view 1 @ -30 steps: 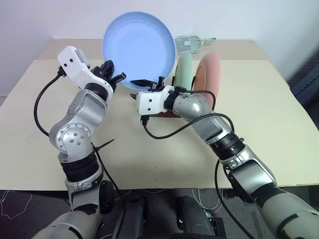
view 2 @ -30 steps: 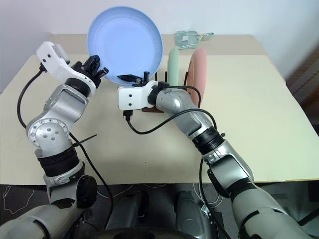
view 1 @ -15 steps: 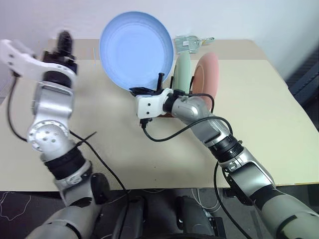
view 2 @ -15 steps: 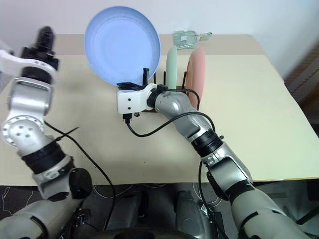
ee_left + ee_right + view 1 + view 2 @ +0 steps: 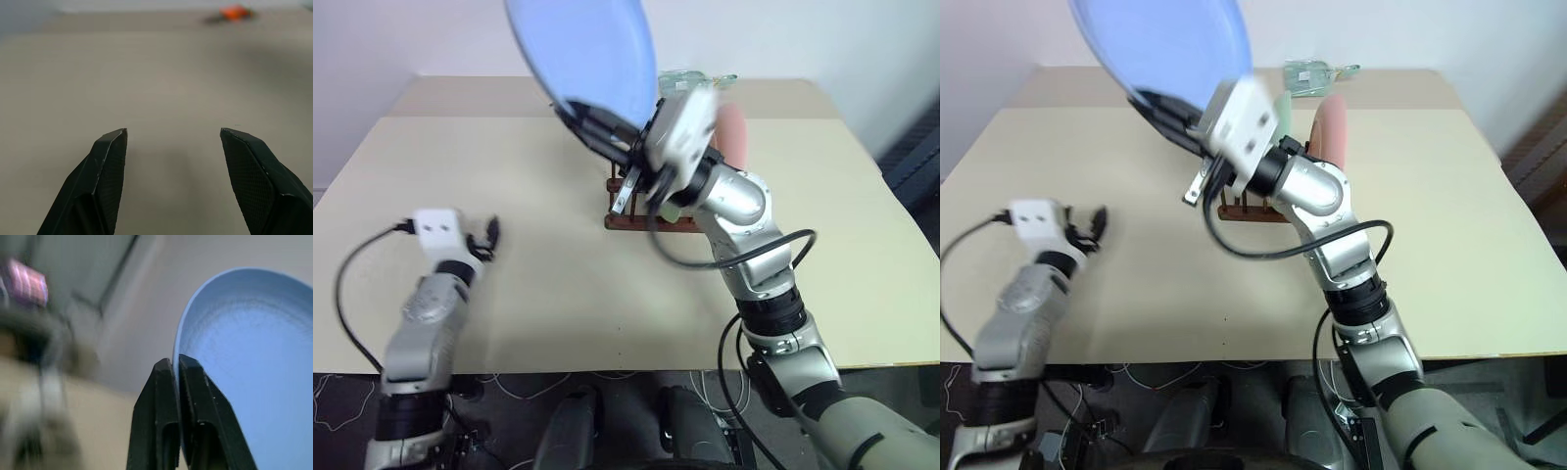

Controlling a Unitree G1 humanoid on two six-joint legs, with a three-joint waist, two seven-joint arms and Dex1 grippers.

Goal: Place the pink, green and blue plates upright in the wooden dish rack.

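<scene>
My right gripper (image 5: 595, 121) is shut on the lower rim of the blue plate (image 5: 582, 49) and holds it tilted, high above the table's middle. In the right wrist view its fingers (image 5: 166, 382) pinch the blue plate (image 5: 244, 357) at its edge. Below and behind that hand stands the wooden dish rack (image 5: 636, 221). The pink plate (image 5: 732, 132) is upright in it, and the green plate (image 5: 1283, 105) beside it is mostly hidden by my hand. My left gripper (image 5: 489, 235) hovers low over the table's left side, open with nothing between its fingers (image 5: 110, 161).
A clear plastic item (image 5: 690, 83) lies at the back of the cream table (image 5: 538, 284), behind the rack. A small orange thing (image 5: 234, 11) shows far off in the left wrist view. The table's front edge runs close below my left arm.
My left gripper has let go of the blue plate, opened and dropped down to the left. My right gripper has closed on the plate's rim, raised it and rolled it to a tilt.
</scene>
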